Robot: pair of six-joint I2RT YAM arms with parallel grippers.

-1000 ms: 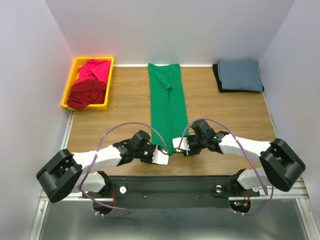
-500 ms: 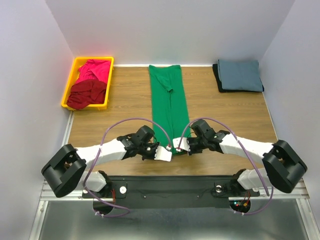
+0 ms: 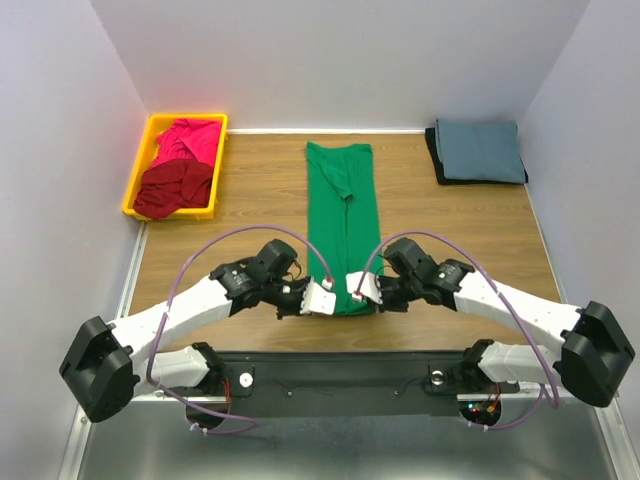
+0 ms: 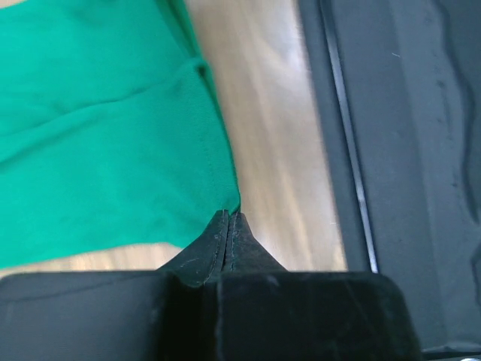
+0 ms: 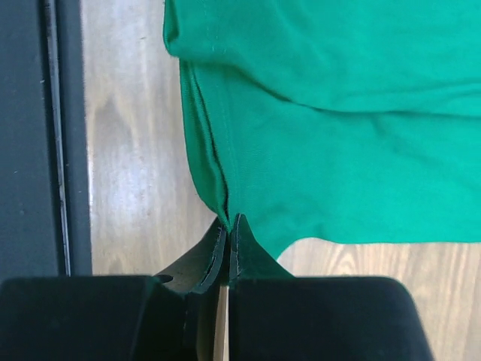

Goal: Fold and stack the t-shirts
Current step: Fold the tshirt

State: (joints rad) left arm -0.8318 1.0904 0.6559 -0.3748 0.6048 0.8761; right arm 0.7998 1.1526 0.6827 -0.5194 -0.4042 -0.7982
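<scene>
A bright green t-shirt (image 3: 342, 225), folded into a long narrow strip, lies down the middle of the wooden table. My left gripper (image 3: 332, 300) is shut on its near left hem corner, and the left wrist view shows the pinch (image 4: 228, 215) on the green cloth (image 4: 98, 135). My right gripper (image 3: 352, 294) is shut on the near right corner, its tips (image 5: 229, 219) nipping the doubled hem of the green shirt (image 5: 338, 135). A magenta pink t-shirt (image 3: 190, 140) and a dark red t-shirt (image 3: 175, 188) lie crumpled in the bin. A folded blue-grey t-shirt (image 3: 480, 150) rests on a black t-shirt (image 3: 434, 150) at the back right.
The yellow plastic bin (image 3: 139, 170) stands at the back left corner. White walls close in the table on three sides. A black rail (image 3: 340, 375) with the arm bases runs along the near edge, close behind both grippers.
Both grippers have closed on the green shirt's near corners. The two arms have swung outward, and the whole strip has shifted a little toward the near edge and to the right.
</scene>
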